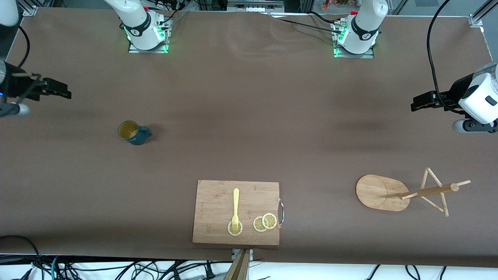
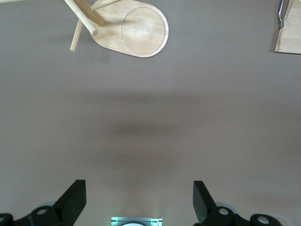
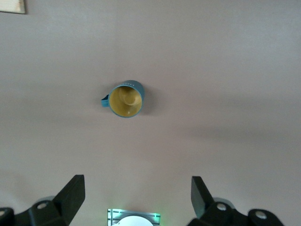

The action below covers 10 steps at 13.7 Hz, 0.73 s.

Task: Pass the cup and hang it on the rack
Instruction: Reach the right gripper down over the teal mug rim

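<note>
Cup [image 1: 134, 132] is standing upright toward the right arm's end, well apart from the rack [image 1: 383, 192]. I'm holding right gripper [image 3: 134, 197] and left gripper [image 2: 138, 200] wide open, empty; I'd descend squarely, straddling the rim.

- The cup [image 3: 125, 99] stands upright on the brown table [image 3: 225, 70], its mustard-yellow inside facing the camera
- Its teal outside shows as a thin rim, with the handle sticking out at one side
- The right gripper [image 3: 138, 197] hangs above bare table, clear of the cup, with its two dark fingers [image 3: 70, 195] spread wide and nothing between them
- A corner of a wooden board [image 3: 11, 5] shows at the picture's edge
</note>
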Each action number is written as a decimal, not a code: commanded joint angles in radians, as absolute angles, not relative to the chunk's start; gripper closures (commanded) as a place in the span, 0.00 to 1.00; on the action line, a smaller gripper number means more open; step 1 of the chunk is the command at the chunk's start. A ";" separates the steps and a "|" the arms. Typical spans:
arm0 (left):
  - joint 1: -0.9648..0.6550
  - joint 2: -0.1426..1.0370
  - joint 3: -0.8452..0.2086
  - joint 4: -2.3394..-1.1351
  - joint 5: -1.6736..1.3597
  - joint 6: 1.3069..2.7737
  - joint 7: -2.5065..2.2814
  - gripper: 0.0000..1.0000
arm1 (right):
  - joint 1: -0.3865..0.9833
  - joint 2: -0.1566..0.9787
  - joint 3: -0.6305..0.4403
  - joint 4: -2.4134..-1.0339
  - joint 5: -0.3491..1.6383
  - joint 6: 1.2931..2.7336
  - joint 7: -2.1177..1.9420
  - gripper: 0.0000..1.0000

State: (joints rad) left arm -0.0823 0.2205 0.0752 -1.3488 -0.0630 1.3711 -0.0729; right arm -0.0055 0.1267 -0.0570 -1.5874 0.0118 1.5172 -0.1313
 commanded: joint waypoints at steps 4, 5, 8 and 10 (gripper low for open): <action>-0.084 0.236 0.077 -1.315 -0.041 1.364 -0.055 0.00 | 0.006 0.155 -0.054 -1.862 0.001 1.949 -0.118 0.00; -0.084 0.236 0.078 -1.315 -0.041 1.364 -0.055 0.00 | 0.008 0.155 -0.048 -1.911 0.002 2.003 -0.118 0.00; -0.084 0.236 0.078 -1.315 -0.041 1.364 -0.057 0.00 | 0.008 0.150 -0.048 -2.070 0.003 2.199 -0.118 0.00; -0.084 0.236 0.078 -1.315 -0.041 1.364 -0.057 0.00 | 0.008 0.144 -0.046 -2.184 0.006 2.328 -0.118 0.00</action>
State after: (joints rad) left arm -0.0822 0.2210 0.0763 -1.3476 -0.0630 1.3712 -0.0729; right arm 0.0067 0.1942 -0.0507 -2.0504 0.0115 2.2163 -0.1307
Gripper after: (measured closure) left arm 0.000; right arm 0.000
